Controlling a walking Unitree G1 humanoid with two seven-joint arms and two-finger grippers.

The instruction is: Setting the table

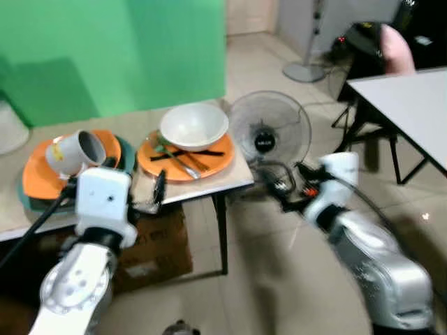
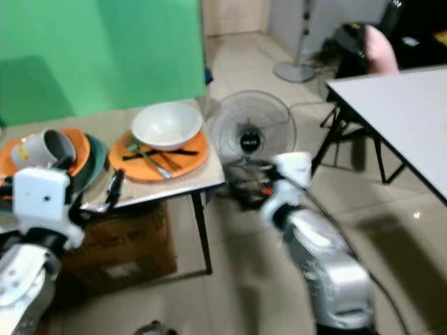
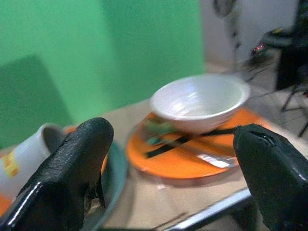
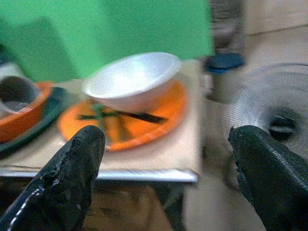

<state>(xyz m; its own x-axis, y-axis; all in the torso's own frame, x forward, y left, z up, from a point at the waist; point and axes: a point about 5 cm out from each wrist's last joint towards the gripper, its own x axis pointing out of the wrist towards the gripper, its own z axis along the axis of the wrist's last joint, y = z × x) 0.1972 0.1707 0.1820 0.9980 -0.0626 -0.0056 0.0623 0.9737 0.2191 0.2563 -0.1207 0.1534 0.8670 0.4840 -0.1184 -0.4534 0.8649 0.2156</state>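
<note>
The dishes are all sitting together on the small table [image 1: 209,187]: a white bowl [image 1: 194,125] on an orange plate [image 1: 186,159] with cutlery [image 1: 183,162], and a mug [image 1: 75,152] lying on stacked plates [image 1: 42,183], so the setting is looking barely begun. The left gripper [image 1: 155,192] is hovering at the table edge and the right gripper [image 1: 285,183] beside the fan [image 1: 269,132], both spread wide and carrying nothing. The white table [image 1: 412,105], well apart, is standing bare where it shows, so every piece seems left to move.

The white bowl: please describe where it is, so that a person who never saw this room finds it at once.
Find the low table before the green wall. At its end nearest the floor fan lies an orange plate. The white bowl sits on its far part, above the cutlery; it is the one bowl on that plate.
</note>
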